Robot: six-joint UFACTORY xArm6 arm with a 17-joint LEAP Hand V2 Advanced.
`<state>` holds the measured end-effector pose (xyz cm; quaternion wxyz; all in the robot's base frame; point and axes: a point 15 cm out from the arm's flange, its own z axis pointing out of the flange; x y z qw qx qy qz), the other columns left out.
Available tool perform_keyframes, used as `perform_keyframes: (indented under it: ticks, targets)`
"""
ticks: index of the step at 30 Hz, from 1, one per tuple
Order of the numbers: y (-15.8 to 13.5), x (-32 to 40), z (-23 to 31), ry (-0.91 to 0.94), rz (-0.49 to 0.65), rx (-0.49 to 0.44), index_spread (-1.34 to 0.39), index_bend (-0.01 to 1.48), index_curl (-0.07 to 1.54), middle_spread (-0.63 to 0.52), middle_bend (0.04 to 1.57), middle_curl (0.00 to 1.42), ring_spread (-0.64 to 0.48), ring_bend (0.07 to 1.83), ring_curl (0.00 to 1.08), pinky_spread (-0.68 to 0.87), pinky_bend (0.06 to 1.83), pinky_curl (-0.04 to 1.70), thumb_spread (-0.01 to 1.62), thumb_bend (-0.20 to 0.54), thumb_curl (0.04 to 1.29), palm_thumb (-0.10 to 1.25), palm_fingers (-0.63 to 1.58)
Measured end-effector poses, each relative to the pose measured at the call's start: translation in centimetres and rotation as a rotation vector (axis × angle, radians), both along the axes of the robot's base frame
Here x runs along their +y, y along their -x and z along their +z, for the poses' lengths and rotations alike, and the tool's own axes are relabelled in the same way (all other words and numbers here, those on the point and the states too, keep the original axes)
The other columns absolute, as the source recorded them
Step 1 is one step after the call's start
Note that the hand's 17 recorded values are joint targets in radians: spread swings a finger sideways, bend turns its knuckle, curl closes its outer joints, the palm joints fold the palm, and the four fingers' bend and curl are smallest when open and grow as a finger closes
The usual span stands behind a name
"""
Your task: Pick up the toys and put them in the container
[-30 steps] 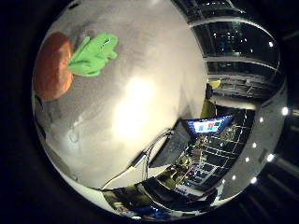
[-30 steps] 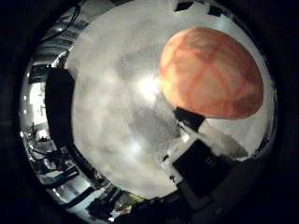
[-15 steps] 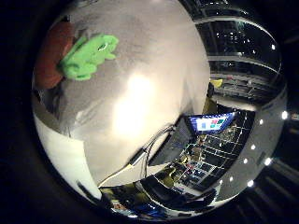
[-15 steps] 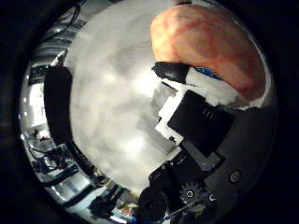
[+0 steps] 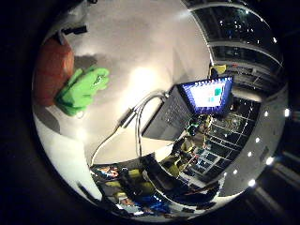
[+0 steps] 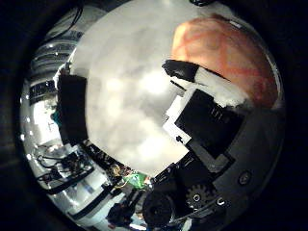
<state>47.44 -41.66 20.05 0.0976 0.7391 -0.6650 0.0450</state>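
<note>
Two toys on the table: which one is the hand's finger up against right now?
The orange ball-shaped toy. A finger of the hand lies against its side in the thumb-side view. The green plush frog sits beside that ball, with no finger near it.

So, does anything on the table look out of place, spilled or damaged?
Nothing stands out. The green plush toy lies on the white table against the orange ball, both intact, with nothing spilled. One non-toy is an open laptop at the table's edge. The hand is beside the ball.
</note>
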Motion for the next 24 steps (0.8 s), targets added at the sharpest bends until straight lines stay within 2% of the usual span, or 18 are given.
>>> perform_keyframes:
  ticks: [6, 12, 18, 24]
  targets:
    - [2.1, 2.4, 9.8, -0.026, -0.052, -0.089, -0.22, 1.06, 0.65, -0.12, 1.24, 0.59, -0.18, 1.36, 0.53, -0.28, 1.25, 0.58, 0.80, -0.017, 0.62, 1.03, 1.28]
    - [4.7, 10.3, 15.7, -0.150, -0.045, -0.115, -0.22, 1.07, 0.65, -0.11, 1.25, 0.59, -0.17, 1.38, 0.53, -0.26, 1.26, 0.61, 0.79, -0.018, 0.67, 1.03, 1.27]
    - [5.6, 21.6, 18.2, -0.229, 0.066, -0.131, -0.22, 1.08, 0.65, -0.10, 1.27, 0.58, -0.16, 1.39, 0.53, -0.25, 1.26, 0.63, 0.80, -0.019, 0.70, 1.02, 1.26]
    - [5.8, 33.9, 17.5, -0.288, 0.168, -0.115, -0.22, 1.09, 0.65, -0.10, 1.28, 0.57, -0.16, 1.40, 0.53, -0.25, 1.25, 0.64, 0.80, -0.019, 0.72, 1.02, 1.26]
